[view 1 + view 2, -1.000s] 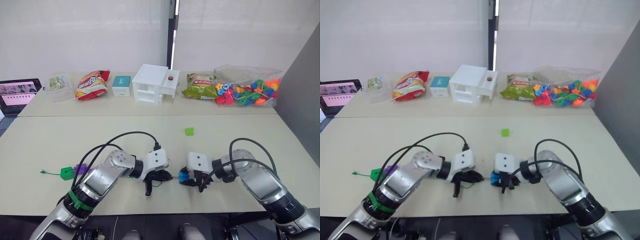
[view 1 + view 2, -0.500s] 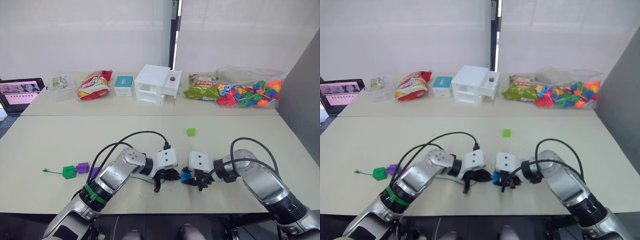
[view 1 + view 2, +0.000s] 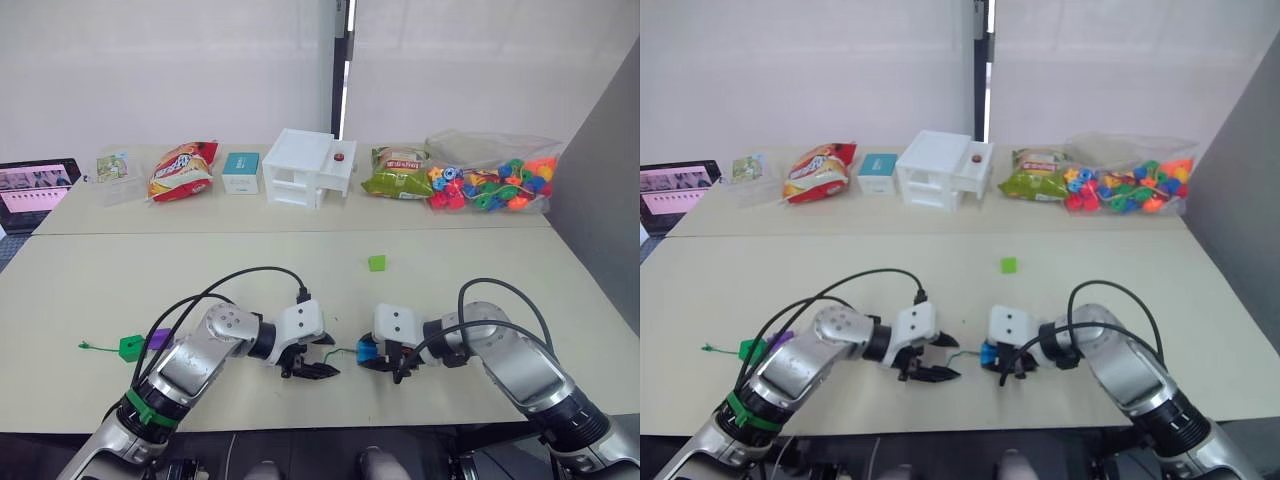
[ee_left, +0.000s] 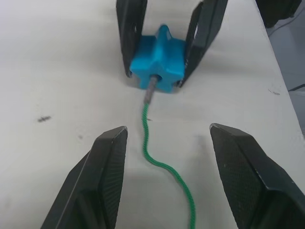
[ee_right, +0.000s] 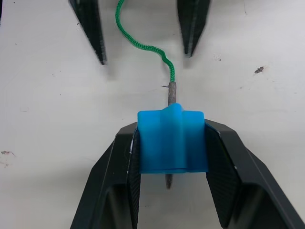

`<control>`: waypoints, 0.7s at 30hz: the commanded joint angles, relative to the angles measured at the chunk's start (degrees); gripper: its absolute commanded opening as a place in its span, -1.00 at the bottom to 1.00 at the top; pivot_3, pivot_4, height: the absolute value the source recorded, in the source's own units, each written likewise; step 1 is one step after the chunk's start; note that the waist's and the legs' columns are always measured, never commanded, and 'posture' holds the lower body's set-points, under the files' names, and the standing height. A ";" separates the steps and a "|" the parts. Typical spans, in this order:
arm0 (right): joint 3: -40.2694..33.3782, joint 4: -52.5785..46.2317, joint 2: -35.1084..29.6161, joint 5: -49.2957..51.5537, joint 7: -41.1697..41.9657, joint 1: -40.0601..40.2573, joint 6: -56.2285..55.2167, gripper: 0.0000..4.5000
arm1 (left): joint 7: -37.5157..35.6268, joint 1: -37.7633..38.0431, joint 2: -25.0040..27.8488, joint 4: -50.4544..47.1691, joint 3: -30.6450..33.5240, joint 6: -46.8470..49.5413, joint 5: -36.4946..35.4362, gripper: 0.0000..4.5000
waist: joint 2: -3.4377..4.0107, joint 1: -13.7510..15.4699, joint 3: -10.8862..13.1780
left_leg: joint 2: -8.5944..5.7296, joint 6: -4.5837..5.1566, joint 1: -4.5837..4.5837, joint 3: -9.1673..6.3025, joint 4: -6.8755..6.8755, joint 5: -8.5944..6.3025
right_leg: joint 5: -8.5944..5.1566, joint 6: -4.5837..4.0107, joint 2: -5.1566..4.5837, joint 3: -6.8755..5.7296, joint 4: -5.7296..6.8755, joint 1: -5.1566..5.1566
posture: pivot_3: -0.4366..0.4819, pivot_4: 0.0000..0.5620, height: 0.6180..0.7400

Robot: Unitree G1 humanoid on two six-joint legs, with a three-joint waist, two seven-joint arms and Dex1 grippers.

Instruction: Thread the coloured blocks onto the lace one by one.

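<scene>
Silver arms, white wrist boxes, black cables, black pincer fingers.

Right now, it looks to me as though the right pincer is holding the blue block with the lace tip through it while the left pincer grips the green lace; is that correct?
Not quite: the left pincer is open, its fingers either side of the lace without touching it, as the left wrist view shows. The right pincer does hold the blue block with the lace tip through it.

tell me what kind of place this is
Probably a lab or office test room: plain pale tables against white walls, a laptop at the far left, and a bag of beads among snack packs as props.
</scene>
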 commanded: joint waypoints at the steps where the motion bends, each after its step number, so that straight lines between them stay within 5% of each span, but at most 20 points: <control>1: 0.53 -0.18 0.28 0.55 -0.10 -0.01 0.57 -0.40 | 1.70 0.26 -1.19 -0.74 1.13 -1.61 -0.33 0.29 | 0.00 0.04 0.00 | 0.00 0.00 0.00 0.00 0.00 0.00 | 0.00 0.00 0.00 0.00 0.00 0.00 | -0.05 -0.47 1.00; 5: 0.47 -0.73 0.15 0.83 -0.03 -0.24 1.06 -0.40 | 3.34 1.57 -1.93 1.58 -0.23 -2.37 1.13 0.29 | 0.00 -0.04 0.00 | 0.00 0.00 0.00 0.01 0.00 0.00 | 0.00 0.00 0.00 0.01 -0.01 0.01 | -0.05 -0.47 1.00; 14: 0.12 -1.13 -0.28 0.93 0.16 -0.29 1.27 -0.40 | 3.29 2.74 -1.77 2.98 -0.33 -4.76 1.73 -0.98 | 0.00 0.03 -0.01 | -0.01 0.00 0.01 0.01 -0.02 0.00 | 0.00 0.00 -0.01 0.00 -0.01 0.01 | -0.05 -0.47 1.00; 21: 0.08 -1.48 -0.12 1.04 -0.08 -0.16 1.59 -0.40 | 4.20 0.44 -3.55 2.15 -0.53 -4.45 2.05 -0.99 | 0.00 0.10 -0.01 | -0.01 0.00 0.00 0.01 -0.01 0.00 | 0.00 0.00 -0.01 0.01 -0.02 0.02 | -0.05 -0.47 1.00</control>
